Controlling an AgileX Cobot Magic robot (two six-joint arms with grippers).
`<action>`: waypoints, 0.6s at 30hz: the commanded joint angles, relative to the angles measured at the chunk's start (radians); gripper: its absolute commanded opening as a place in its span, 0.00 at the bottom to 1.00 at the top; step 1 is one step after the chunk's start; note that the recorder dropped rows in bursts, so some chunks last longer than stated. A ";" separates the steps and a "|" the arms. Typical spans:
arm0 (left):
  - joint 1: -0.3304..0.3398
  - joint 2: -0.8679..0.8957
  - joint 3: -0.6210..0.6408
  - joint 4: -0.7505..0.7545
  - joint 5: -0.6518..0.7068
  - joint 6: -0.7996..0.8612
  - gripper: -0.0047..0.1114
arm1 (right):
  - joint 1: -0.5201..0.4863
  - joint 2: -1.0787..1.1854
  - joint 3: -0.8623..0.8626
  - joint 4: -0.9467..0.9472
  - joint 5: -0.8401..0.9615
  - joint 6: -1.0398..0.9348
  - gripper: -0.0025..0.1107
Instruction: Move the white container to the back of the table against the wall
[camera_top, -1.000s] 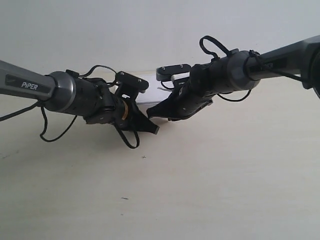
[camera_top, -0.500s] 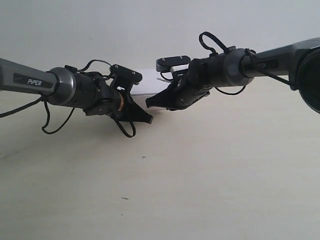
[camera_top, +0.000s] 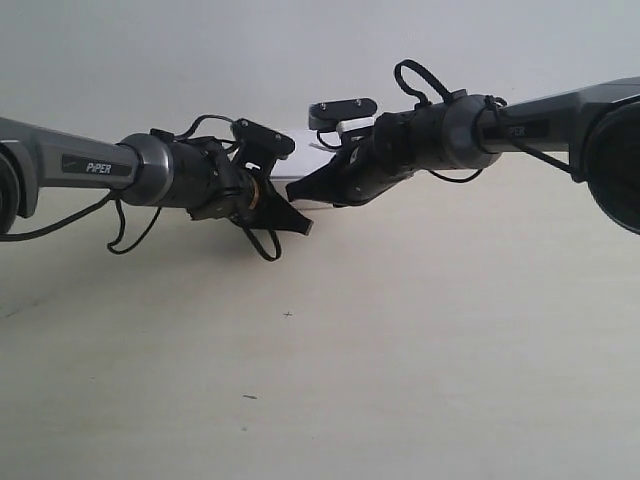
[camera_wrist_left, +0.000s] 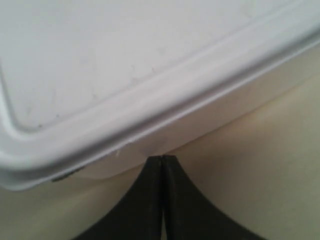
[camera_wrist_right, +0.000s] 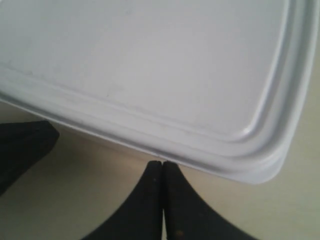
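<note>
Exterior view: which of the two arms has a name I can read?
The arm at the exterior view's left, marked PiPER on its grey sleeve; the other arm shows no readable word.

You can read just one word: "PiPER", in pale letters on a dark plate on the grey link of the arm at the exterior view's left. It sits well out from the container, on that arm's side. On the container's other side, the arm at the exterior view's right carries a similar dark strip, but its lettering is too small and blurred for you to make out.
</note>
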 joint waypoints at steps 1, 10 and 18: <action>0.002 0.020 -0.031 0.000 0.024 0.017 0.04 | -0.005 0.012 -0.010 -0.009 -0.060 -0.008 0.02; 0.002 0.020 -0.073 0.000 0.026 0.024 0.04 | -0.005 0.012 -0.010 -0.009 -0.104 -0.008 0.02; 0.002 0.020 -0.082 0.000 0.020 0.031 0.04 | -0.005 0.012 -0.010 -0.009 -0.123 -0.008 0.02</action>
